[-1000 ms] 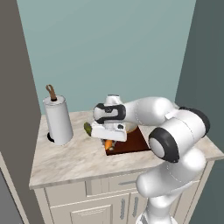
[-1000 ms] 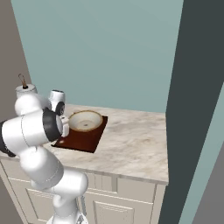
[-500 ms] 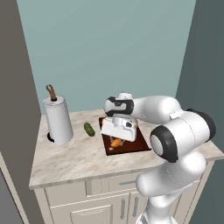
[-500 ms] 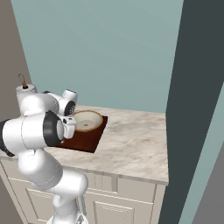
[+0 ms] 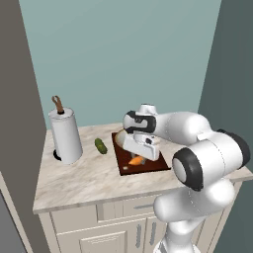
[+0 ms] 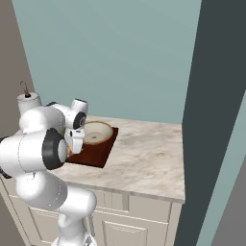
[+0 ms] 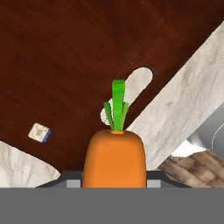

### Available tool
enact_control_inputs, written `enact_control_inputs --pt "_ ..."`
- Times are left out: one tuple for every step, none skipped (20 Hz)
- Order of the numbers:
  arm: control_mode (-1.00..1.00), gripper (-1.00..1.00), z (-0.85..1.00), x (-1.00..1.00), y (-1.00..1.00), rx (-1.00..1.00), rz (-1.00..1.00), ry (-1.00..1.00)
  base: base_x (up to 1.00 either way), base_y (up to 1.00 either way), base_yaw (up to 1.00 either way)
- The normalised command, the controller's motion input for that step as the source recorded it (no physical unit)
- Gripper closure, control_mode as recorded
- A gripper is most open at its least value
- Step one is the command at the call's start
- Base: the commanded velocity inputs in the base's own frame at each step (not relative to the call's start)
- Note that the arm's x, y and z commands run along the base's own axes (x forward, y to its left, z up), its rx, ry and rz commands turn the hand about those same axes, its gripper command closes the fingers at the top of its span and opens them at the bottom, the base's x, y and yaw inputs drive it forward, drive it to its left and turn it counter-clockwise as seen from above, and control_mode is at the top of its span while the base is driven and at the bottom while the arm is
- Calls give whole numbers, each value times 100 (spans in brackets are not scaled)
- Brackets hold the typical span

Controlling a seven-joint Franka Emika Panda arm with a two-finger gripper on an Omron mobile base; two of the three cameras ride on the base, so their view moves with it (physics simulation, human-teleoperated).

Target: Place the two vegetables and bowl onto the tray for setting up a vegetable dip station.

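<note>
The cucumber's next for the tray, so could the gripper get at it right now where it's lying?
Probably not yet: the gripper is shut on the carrot over the tray. The cucumber lies apart on the countertop with nothing over it.

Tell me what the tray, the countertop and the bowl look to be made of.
The flat dark reddish-brown rectangular tray looks like stained wood with a smooth finish: faint grain streaks run across it. The pale veined countertop looks like polished marble, judging by its grey-beige veining. The wide tan bowl looks ceramic or stoneware, matte and mottled inside, though the rendering leaves that open.
</note>
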Motion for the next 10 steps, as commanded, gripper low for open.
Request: enact_control_inputs --pt "-100 100 0 -5 -17 -21 -33 0 0 0 0" --pt "-100 100 0 0 -17 -21 -32 3 0 0 0" --pt "-100 100 0 0 -19 -21 -31 3 0 0 0" --pt "-100 100 0 0 -22 -20 -31 3 0 0 0" --pt "-100 100 0 0 -22 -20 -30 7 0 0 0" --pt "-100 100 0 0 -22 -18 -30 8 0 0 0" --pt "-100 100 0 0 -19 -18 -29 9 0 0 0" --pt "-100 100 0 0 -17 -14 -28 15 0 0 0" --pt "-100 100 0 1 -15 -12 -28 19 0 0 0" --pt "-100 100 1 1 -15 -11 -28 17 0 0 0"
